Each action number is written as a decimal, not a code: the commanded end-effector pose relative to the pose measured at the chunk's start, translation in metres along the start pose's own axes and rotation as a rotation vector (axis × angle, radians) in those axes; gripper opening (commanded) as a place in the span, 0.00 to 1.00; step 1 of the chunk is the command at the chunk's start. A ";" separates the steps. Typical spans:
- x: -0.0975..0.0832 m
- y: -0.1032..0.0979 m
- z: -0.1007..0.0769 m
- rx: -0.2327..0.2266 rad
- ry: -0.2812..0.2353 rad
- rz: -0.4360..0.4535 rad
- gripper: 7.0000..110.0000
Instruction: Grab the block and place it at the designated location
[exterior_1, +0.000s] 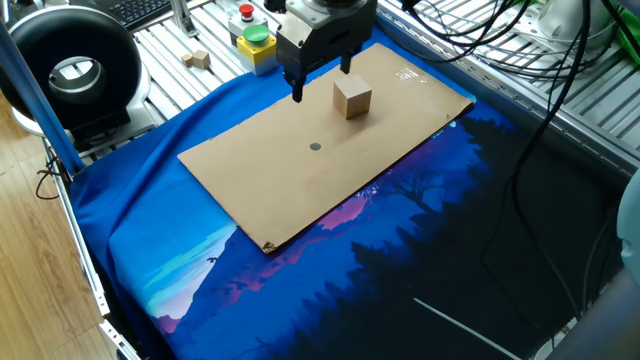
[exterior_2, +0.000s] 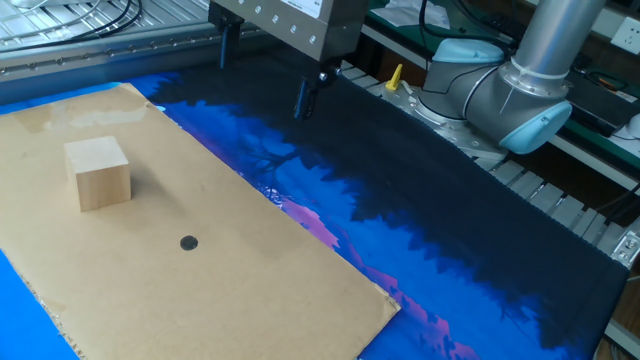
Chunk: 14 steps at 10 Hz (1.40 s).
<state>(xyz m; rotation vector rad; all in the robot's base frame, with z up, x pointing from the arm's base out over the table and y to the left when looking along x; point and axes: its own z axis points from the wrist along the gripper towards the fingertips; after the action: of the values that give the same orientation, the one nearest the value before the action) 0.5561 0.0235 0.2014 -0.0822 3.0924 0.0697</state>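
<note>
The block (exterior_1: 351, 99) is a light tan wooden cube standing on the brown cardboard sheet (exterior_1: 300, 190), toward its far end. It also shows in the other fixed view (exterior_2: 98, 172). The designated location (exterior_1: 315, 147) is a small dark grey dot on the cardboard, nearer than the block; the other fixed view shows the dot (exterior_2: 188, 242) too. My gripper (exterior_1: 321, 78) hangs open and empty above the cardboard's far edge, up and to the left of the block, touching nothing. In the other fixed view the gripper (exterior_2: 263, 72) is above the blue cloth beyond the cardboard (exterior_2: 250, 280).
A blue printed cloth (exterior_1: 400, 270) covers the table. A yellow box with a green button (exterior_1: 257, 42), a red button (exterior_1: 245, 14) and a much smaller pale cube (exterior_1: 201, 59) sit at the back left. A black round device (exterior_1: 70, 65) stands far left. The arm's base (exterior_2: 510, 90) is at right.
</note>
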 end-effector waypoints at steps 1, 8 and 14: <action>-0.005 0.004 0.000 -0.015 -0.018 -0.046 0.00; -0.029 -0.068 0.020 0.118 -0.104 -0.138 0.00; -0.032 -0.096 0.004 0.119 -0.163 -0.112 0.00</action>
<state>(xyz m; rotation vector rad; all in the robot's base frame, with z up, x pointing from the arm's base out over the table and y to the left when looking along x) 0.5935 -0.0664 0.1880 -0.2753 2.9293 -0.1473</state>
